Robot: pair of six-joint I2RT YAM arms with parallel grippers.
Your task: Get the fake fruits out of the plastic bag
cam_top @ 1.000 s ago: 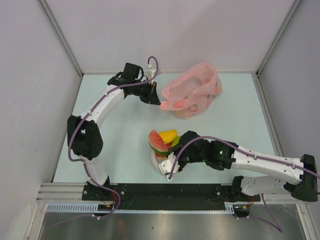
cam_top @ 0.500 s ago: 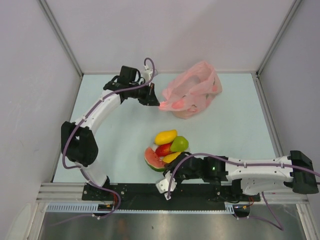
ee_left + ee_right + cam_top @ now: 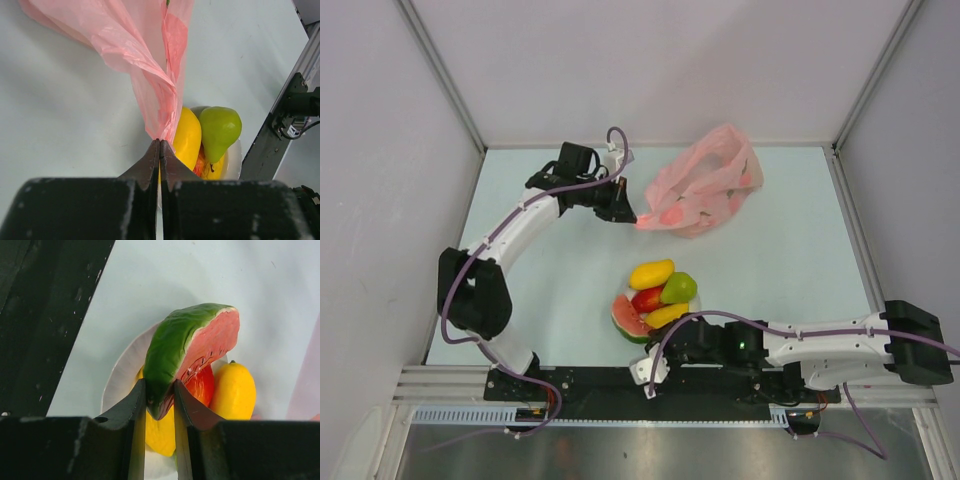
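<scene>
1. Fruit heap: fake fruits lie piled in a white bowl at the near middle of the table, well apart from the plastic bag.
2. Order in the heap, seen from above: yellow-orange mango on the far side, green pear to its right, red mango in the middle, yellow piece on the near side, watermelon slice at the left near edge.
3. Watermelon slice stands on edge in the right wrist view, with green rind to the left and pink flesh to the right.
4. Right gripper has its jaws a narrow way apart, closed on the lower tip of the slice. Its arm lies low along the near edge.
5. Plastic bag lies slack and crumpled at the far middle-right of the table, its left corner drawn out to a point.
6. Left gripper has its jaws fully together, pinching that drawn-out film at the fingertips.
7. Bag contents cannot be told through the folds.
</scene>
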